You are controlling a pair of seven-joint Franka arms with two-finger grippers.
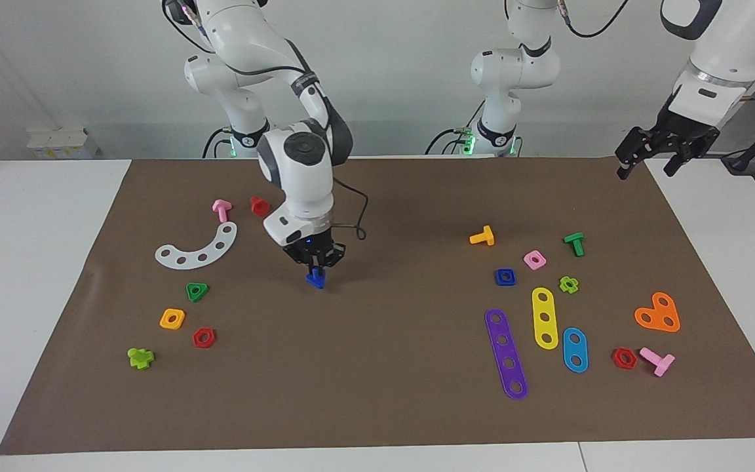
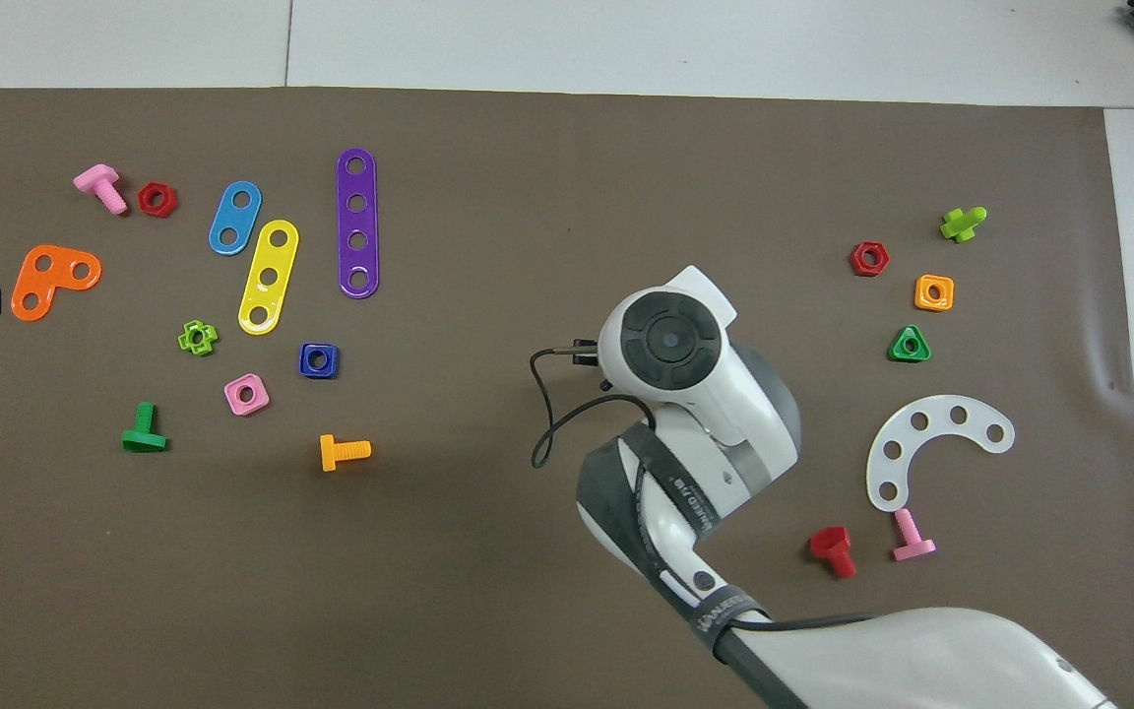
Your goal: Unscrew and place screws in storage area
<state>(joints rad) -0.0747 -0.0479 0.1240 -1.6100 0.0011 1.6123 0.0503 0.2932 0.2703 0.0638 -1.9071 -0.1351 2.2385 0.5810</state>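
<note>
Purple perforated strip (image 1: 506,354) foremost; right fingers (image 1: 315,261) pinching triangular blue bolt (image 1: 315,279); left fingers (image 1: 647,164) spread.

From overhead, the right arm's wrist (image 2: 670,345) hides its tool and the blue bolt (image 1: 315,278).

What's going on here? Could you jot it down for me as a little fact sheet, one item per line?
Surface: brown paper mat strewn with coloured toy nuts, bolts and strips
Right gripper: low over the middle of the mat, jaws shut on the blue bolt
Blue bolt: head down, at or just above the mat; contact unclear
Blue square nut: loose on the mat toward the left arm's end, beside a pink nut
Left gripper: waiting in the air over the mat's edge, jaws open, holding nothing
</note>
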